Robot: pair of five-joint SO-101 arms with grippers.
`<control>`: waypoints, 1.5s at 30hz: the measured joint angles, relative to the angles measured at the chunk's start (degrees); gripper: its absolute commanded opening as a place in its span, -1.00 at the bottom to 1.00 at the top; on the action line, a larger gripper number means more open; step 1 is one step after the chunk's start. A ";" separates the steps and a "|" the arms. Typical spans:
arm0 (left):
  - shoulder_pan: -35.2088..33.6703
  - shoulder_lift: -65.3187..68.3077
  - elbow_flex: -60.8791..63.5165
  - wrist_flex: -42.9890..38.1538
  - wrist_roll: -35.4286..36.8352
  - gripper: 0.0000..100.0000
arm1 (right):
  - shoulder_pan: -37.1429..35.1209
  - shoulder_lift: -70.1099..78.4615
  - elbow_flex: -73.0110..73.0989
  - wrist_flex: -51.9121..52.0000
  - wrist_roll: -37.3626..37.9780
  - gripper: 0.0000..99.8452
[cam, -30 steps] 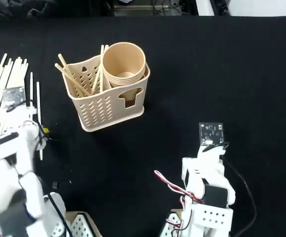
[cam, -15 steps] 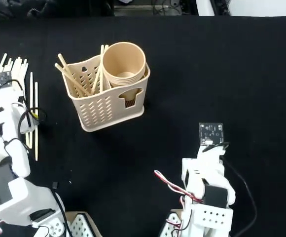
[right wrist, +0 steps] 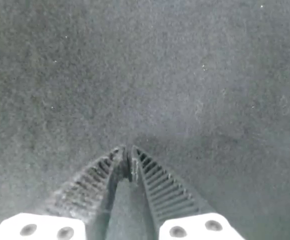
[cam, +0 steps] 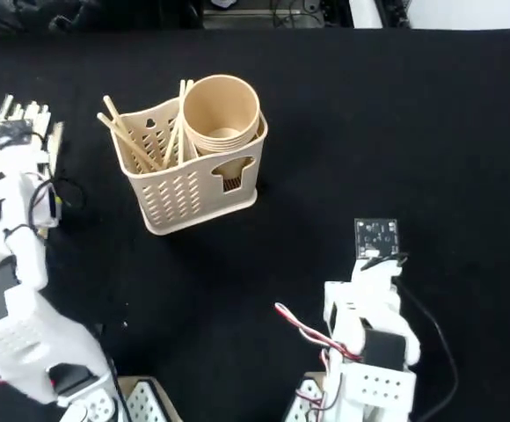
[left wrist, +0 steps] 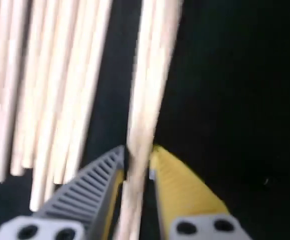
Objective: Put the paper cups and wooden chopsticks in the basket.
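Wooden chopsticks (left wrist: 147, 90) at the worktop's (cam: 396, 123) left edge are now pinched by the left pincer (left wrist: 138, 152), which moved up; basket (cam: 193, 189) next.

Even overhead light is falling on the black worktop (cam: 413, 123), which is swallowing shadows. Chopsticks (left wrist: 147, 90) are glowing pale in the left end effector (left wrist: 137, 152). Faint shadow is pooling under the right end effector (right wrist: 127, 152).

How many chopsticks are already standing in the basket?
4 chopsticks that I can make out: two lean out over the basket's end away from the paper cups, and two stand right beside the cups. More may be hidden behind them.
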 measured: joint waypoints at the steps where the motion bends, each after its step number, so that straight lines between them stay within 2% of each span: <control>1: 0.09 0.79 -0.79 0.62 -0.09 -0.95 | 0.00 0.00 0.00 0.00 0.00 -0.97; 8: 0.88 1.32 -1.76 1.67 -0.44 -0.94 | 0.00 0.00 0.00 0.00 0.00 -0.97; 15: 1.41 -6.59 -0.35 9.05 -0.44 -0.94 | 0.00 0.00 0.00 0.00 0.00 -0.97; 24: 6.24 -33.14 8.09 11.87 0.35 -0.94 | 0.00 0.00 0.00 0.00 0.00 -0.97; 36: 7.74 -75.87 14.15 11.96 11.16 -0.94 | 0.00 0.00 0.00 0.00 0.00 -0.97; 40: 15.21 -87.12 14.15 7.47 16.00 -0.94 | 0.00 0.00 0.00 0.00 0.00 -0.97; 45: 28.66 -91.78 17.32 -8.00 21.36 -0.94 | 0.00 0.00 0.00 0.00 0.00 -0.97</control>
